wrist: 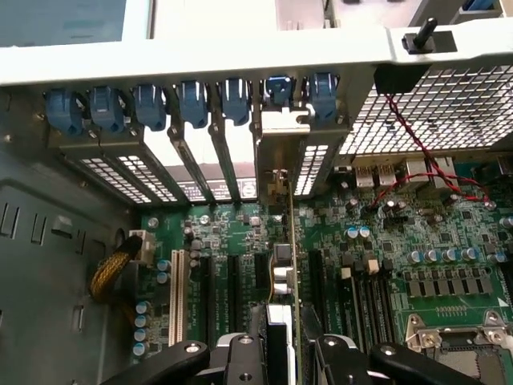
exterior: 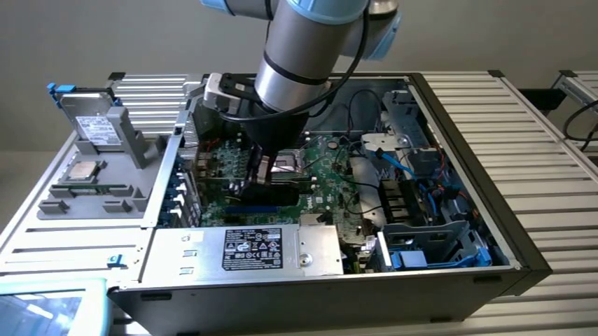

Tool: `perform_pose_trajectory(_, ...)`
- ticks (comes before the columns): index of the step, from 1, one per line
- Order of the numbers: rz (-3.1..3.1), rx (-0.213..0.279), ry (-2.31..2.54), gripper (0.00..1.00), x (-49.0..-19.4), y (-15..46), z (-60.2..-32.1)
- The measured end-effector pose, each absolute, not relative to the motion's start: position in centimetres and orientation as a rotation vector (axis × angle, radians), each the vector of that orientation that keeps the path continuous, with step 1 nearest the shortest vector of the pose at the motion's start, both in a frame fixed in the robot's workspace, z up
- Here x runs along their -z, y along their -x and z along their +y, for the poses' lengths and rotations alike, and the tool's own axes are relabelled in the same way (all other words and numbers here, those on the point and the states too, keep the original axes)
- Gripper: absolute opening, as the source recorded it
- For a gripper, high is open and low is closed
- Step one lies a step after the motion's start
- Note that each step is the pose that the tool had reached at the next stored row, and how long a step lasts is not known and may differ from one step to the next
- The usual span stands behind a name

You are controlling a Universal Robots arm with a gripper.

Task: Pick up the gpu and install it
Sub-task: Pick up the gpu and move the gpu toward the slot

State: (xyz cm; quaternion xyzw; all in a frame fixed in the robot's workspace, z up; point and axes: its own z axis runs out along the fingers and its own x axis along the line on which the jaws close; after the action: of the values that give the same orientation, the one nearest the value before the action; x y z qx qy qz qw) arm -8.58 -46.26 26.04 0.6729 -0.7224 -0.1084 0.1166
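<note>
The gpu (wrist: 290, 241) stands on edge over the green motherboard (wrist: 385, 241), running from between my fingers toward the case's rear wall. Its metal bracket (wrist: 285, 136) sits against the slot openings, under a blue clip. My gripper (wrist: 287, 353) is shut on the gpu, with one black finger (wrist: 240, 357) on each side of it. In the exterior view my gripper (exterior: 265, 175) reaches down into the open computer case, and the black gpu (exterior: 274, 192) sits low over the motherboard (exterior: 327, 175), partly hidden by the arm.
A row of blue slot clips (wrist: 192, 100) lines the rear wall. The CPU socket (wrist: 457, 345) and memory slots lie beside the gpu. A power supply (exterior: 252, 248) sits at the case rear, a drive cage with blue cables (exterior: 421, 210) on the exterior view's right, and a grey parts tray (exterior: 89, 171) outside on its left.
</note>
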Motion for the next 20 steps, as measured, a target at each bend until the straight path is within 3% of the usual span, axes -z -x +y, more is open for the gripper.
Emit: perform_pose_trajectory(20, -2.116, 0.317, -1.969, 0.28, -25.66, 9.21, -46.26)
